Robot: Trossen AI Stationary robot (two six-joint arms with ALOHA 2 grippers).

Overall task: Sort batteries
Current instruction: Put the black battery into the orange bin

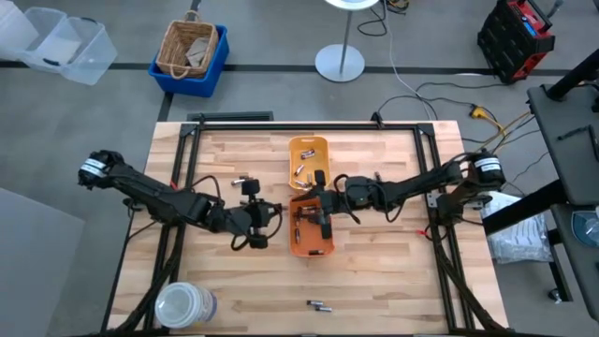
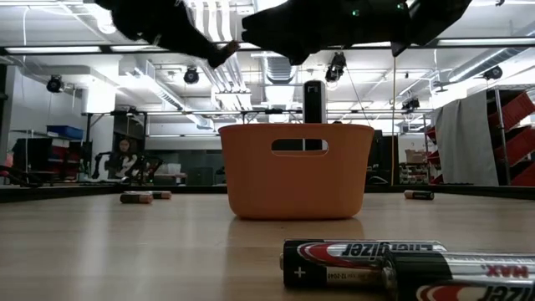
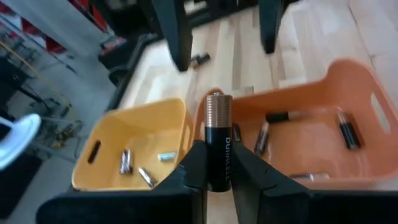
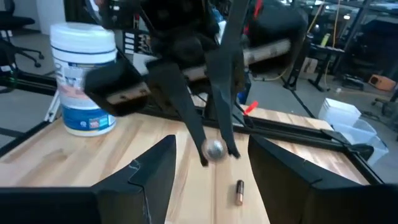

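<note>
The sort looks partly done: small cylindrical batteries lie in both the yellow plastic tray and the orange plastic tray. Others remain loose on the wooden table, including a pair near its front edge.

The left gripper pinches a black, copper-topped battery level just beside the orange tray, while the right gripper hangs wide and empty over that tray.

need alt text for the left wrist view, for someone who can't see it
The left claw grips a black and copper battery level above a wooden table. Beyond it are a yellow tray holding three small batteries and an orange tray holding several more. One loose battery lies farther off.
</note>
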